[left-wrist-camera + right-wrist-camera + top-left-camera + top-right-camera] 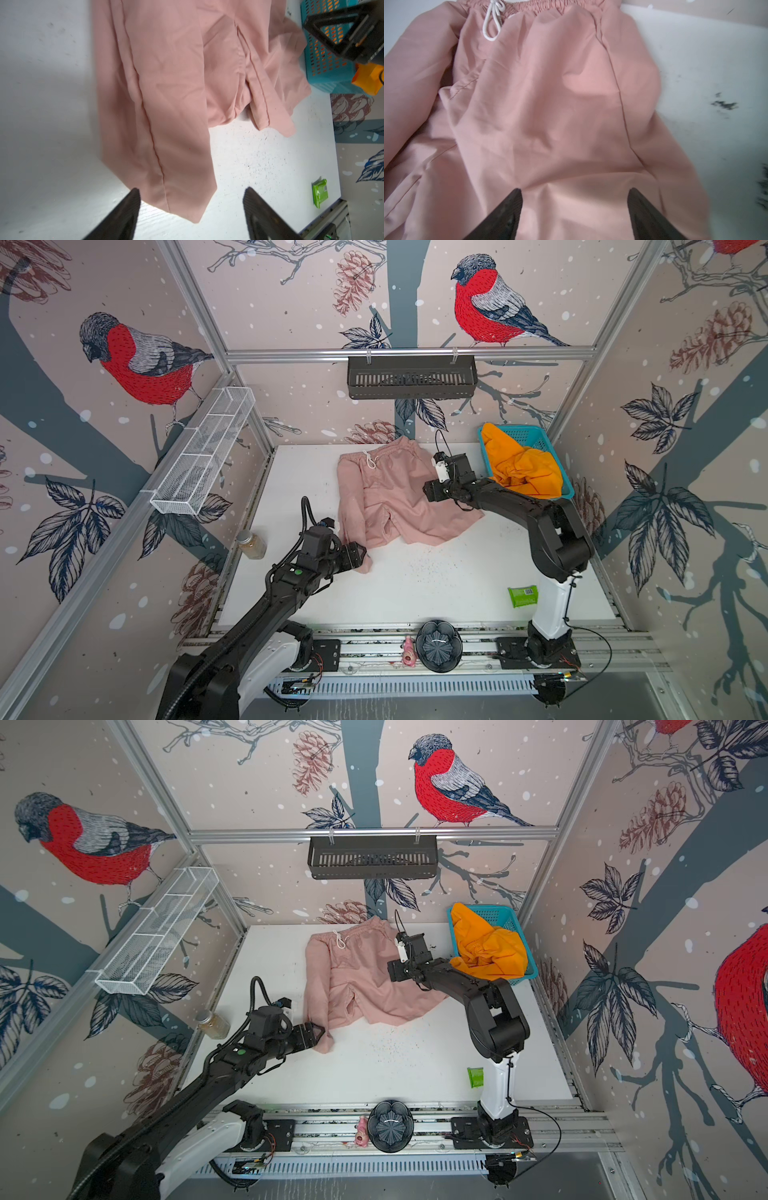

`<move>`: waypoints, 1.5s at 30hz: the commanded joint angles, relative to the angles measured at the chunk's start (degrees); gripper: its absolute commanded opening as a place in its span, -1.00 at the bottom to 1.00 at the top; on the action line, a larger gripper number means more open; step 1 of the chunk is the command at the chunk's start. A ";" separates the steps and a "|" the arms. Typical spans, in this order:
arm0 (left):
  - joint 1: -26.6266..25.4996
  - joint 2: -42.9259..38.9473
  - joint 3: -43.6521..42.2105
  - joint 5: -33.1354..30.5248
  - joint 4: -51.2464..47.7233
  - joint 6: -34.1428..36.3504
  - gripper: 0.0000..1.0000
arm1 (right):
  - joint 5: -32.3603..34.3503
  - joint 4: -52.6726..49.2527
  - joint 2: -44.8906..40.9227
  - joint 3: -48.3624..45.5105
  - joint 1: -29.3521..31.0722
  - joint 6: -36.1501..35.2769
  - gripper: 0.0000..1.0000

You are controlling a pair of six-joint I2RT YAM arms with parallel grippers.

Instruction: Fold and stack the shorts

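- in both top views the dusty pink fabric shorts (395, 497) (365, 977) lie spread and rumpled on the white table (436, 585), toward its far side, with the waistband nearest the far wall.
- the bright orange fabric shorts (523, 472) (486, 952) sit bunched in the teal plastic lattice basket (536, 435) (505, 917) at the far right corner and spill over its near rim.
- the left gripper (361, 556) (318, 1033) is at the near left leg hem of the pink pair. the right gripper (430, 491) (395, 971) hangs over their right side, near the basket.
- a green packet (523, 596) lies near right, and a lidded glass jar (251, 544) stands at the table's left edge.
- in the left wrist view the left gripper (191, 190) has its jaws wide apart. the corner of the pink leg hem (187, 207) lies between the fingertips, unpinched.
- in the right wrist view the right gripper (575, 190) also has its jaws apart, over pink cloth (550, 93) and clamping nothing. whether the tips touch the fabric cannot be told. the white drawstring (492, 22) hangs from the gathered waistband (550, 5).
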 commanded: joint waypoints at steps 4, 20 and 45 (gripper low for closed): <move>-0.42 0.70 2.73 0.13 -4.49 -2.58 0.72 | 0.35 -1.58 -12.60 -12.18 12.32 -14.35 0.62; -11.28 7.35 -2.58 -9.68 -0.19 -6.56 0.84 | 9.51 5.79 0.73 -8.93 28.88 -23.14 0.34; -8.91 7.28 12.96 -18.75 -17.30 0.66 -1.00 | -16.11 -31.20 10.67 20.75 20.48 -23.05 -0.98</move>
